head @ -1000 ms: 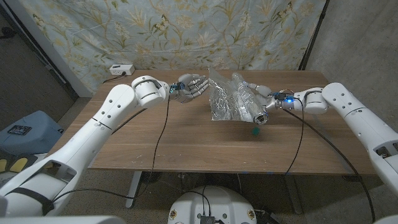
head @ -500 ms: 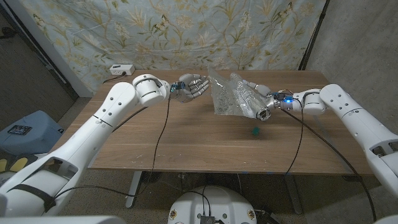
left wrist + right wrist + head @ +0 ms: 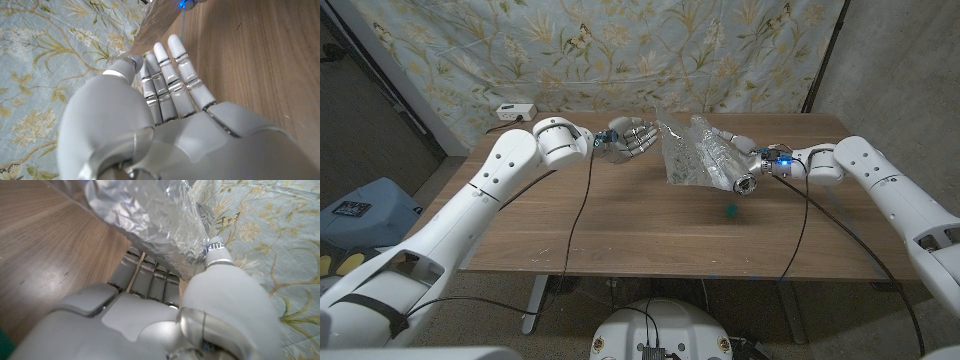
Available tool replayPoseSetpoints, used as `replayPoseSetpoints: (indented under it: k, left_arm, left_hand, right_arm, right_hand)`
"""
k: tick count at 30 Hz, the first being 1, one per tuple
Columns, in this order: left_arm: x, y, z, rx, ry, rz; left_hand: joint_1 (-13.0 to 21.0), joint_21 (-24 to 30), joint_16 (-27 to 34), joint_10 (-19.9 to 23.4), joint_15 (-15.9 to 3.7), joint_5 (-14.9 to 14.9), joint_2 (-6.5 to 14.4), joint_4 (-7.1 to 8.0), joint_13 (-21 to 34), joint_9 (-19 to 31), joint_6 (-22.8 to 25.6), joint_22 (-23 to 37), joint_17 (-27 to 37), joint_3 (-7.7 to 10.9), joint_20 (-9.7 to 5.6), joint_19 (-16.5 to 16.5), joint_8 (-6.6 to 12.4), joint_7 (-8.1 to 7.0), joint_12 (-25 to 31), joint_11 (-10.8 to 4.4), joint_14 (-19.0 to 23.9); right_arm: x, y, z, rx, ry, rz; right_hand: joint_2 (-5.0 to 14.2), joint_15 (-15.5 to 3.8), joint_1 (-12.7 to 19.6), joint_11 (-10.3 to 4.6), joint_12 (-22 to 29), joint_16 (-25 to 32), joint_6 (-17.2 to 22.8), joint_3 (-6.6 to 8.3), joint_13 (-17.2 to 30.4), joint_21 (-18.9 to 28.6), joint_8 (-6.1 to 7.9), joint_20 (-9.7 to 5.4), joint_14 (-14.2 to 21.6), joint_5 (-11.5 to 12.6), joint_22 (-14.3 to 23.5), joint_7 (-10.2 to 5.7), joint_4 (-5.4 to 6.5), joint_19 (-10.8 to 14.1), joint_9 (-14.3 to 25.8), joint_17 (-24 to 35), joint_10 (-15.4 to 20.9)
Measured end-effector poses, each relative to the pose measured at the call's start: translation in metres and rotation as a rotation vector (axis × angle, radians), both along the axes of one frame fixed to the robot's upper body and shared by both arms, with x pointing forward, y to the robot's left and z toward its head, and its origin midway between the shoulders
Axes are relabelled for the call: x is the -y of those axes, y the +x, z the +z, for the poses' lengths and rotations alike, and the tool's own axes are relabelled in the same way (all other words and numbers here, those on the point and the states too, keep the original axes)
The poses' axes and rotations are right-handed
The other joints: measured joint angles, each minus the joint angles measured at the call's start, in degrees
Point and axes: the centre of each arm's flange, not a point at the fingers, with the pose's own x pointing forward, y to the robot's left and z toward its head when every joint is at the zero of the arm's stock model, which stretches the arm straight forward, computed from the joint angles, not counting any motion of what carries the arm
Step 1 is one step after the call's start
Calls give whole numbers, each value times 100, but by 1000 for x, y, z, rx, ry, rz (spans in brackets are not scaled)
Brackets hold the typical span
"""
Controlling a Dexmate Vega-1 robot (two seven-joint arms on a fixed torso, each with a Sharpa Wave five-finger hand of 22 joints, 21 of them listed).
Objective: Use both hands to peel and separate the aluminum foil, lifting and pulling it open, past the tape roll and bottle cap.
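Observation:
A crinkled sheet of aluminum foil [image 3: 688,156] hangs stretched above the table between my two hands. My left hand [image 3: 628,138] holds its fingers straight toward the sheet's upper left corner, and the thumb [image 3: 129,62] closes against them on what looks like the foil's edge. My right hand [image 3: 738,152] grips the foil roll [image 3: 732,170], whose open end faces the table's front. In the right wrist view the thumb [image 3: 218,255] lies over the roll [image 3: 160,220] with the fingers under it. A small green bottle cap [image 3: 730,211] lies on the wood in front of the roll.
A white power strip [image 3: 515,112] sits at the table's back left corner. A flowered cloth hangs behind the wooden table [image 3: 620,220]. Cables run from both wrists across the tabletop toward its front edge.
Since a second ago the right hand has moved the roll only slightly and the sheet still hangs above the table. Over the last half second nothing has visibly moved.

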Motion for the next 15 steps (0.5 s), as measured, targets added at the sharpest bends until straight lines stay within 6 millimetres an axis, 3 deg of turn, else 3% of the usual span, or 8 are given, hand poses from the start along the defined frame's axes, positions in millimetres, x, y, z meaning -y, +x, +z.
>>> replayPoseSetpoints:
  k: [7, 15]
  left_arm:
    - [-2, -10, 13, 20, 38, -35]
    - [-1, -21, 24, 18, 89, -80]
  left_hand:
    - [-524, -81, -85, -437, 166, -122, -136, 141, 36, -103, -531, 0, -38, -141, 128, -163, -327, 180, -210, 228, -249]
    - [-776, -149, -129, -730, 284, -224, -207, 196, 72, -179, -991, 1, -91, -196, 203, -238, -559, 318, -330, 423, -409]
  right_arm:
    - [2, 1, -1, 14, -7, 0]
    - [4, 2, -1, 27, -24, -7]
  right_hand:
    - [-16, 0, 105, -1, -2, 0, -9, 0, 1, 0, 0, 0, 0, 0, 0, -9, 0, 0, 0, 17, -1]
    - [-23, 0, 112, -2, -2, 0, -9, 7, 1, 0, -1, -22, 1, 0, 0, -9, -40, -22, -1, 26, -1]
